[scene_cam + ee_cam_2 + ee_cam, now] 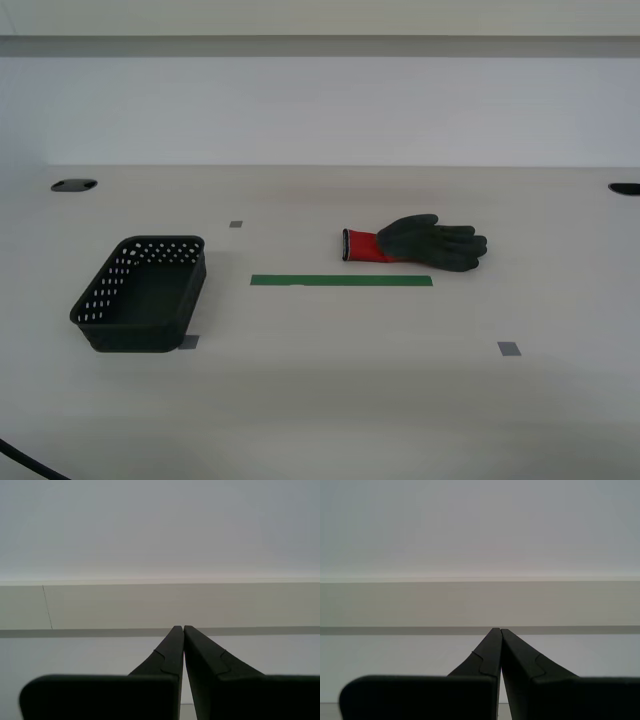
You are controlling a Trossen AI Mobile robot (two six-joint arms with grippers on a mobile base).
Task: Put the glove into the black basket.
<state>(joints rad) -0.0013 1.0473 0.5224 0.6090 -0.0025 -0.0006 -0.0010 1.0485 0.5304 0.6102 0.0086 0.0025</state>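
The glove, dark grey with a red cuff, lies flat on the white table, right of centre in the exterior view, cuff pointing to that view's left. The black basket, with round holes in its walls, stands empty on the exterior view's left. Neither arm shows in the exterior view. My first gripper is shut and empty, facing a pale wall. My second gripper is shut and empty, facing the same kind of wall. Neither wrist view shows the glove or the basket.
A green tape strip lies between basket and glove. Small grey tape squares mark the table. Two dark cable holes sit at the table's back corners. A black cable crosses the near corner on the exterior view's left.
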